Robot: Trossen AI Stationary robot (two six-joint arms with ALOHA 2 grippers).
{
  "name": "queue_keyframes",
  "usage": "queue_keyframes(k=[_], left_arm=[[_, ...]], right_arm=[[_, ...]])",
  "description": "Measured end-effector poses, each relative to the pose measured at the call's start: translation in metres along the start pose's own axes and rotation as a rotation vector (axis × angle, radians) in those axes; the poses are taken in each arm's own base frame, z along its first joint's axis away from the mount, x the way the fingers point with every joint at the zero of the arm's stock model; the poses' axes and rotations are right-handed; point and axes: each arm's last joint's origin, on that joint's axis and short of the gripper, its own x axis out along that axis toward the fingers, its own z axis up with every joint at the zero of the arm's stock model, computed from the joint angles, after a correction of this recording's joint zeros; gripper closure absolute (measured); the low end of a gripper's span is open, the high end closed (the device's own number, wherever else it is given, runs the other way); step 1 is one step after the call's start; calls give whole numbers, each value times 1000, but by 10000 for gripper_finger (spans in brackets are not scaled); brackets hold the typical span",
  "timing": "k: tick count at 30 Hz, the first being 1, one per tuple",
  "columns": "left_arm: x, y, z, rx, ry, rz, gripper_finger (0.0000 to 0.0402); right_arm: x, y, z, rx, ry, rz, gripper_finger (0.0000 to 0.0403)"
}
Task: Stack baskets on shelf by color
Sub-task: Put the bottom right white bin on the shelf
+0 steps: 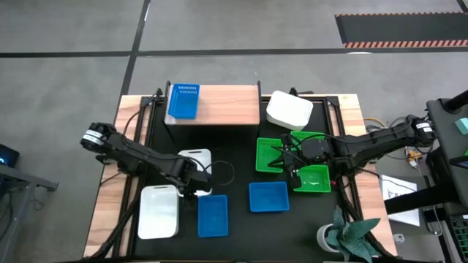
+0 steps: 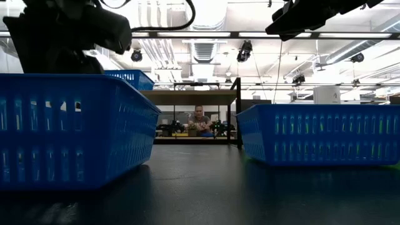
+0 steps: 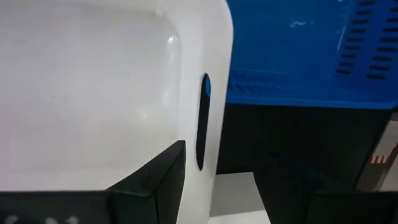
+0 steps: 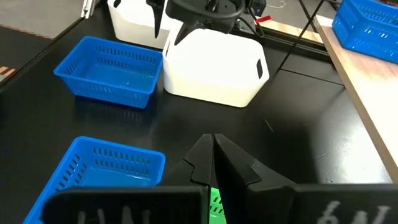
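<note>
White plastic fills most of the left wrist view: the left pincer (image 1: 196,183) straddles the rim of a white rectangular plastic basket (image 1: 196,159) at its handle slot, one dark finger (image 3: 155,180) inside the wall and the other outside, open around that basket's edge and not yet gripping it. In the high view this basket sits near the middle of the black surface (image 1: 238,164), with the pincer at its near edge. A second white basket (image 1: 159,210) lies just beside it toward the front left, and a blue perforated plastic basket (image 1: 212,215) lies right of that one. Another blue basket (image 1: 268,196) rests further right, well apart from the left pincer.

The right pincer (image 1: 292,162) hovers over two green perforated baskets, one (image 1: 272,153) toward the middle and one (image 1: 313,177) toward the front, which lie touching each other on the right part of the surface. In the right wrist view its fingers (image 4: 205,162) meet tip to tip, closed on nothing, with green showing below them.

The light wood-grain shelf (image 1: 227,106) stands at the back of the surface. A blue basket (image 1: 183,101) sits on its left end. A third white basket (image 1: 289,111) lies upside down just off the shelf's right end.

A person (image 2: 200,120) sits in the room behind the surface.
</note>
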Motion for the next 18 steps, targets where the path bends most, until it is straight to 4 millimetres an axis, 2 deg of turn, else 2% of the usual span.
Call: queue_keyframes(k=[3,6,14,18], left_arm=[[5,0,1,-1,15,9,246],[5,0,3,0,13,9,272],[4,0,3,-2,12,11,387],[1,-3,4,2,3,7,395]], right_arm=[[0,0,0,0,0,0,394],[0,0,0,0,0,0,394],[0,0,0,-10,1,0,394],[0,0,0,-11,2,0,394]])
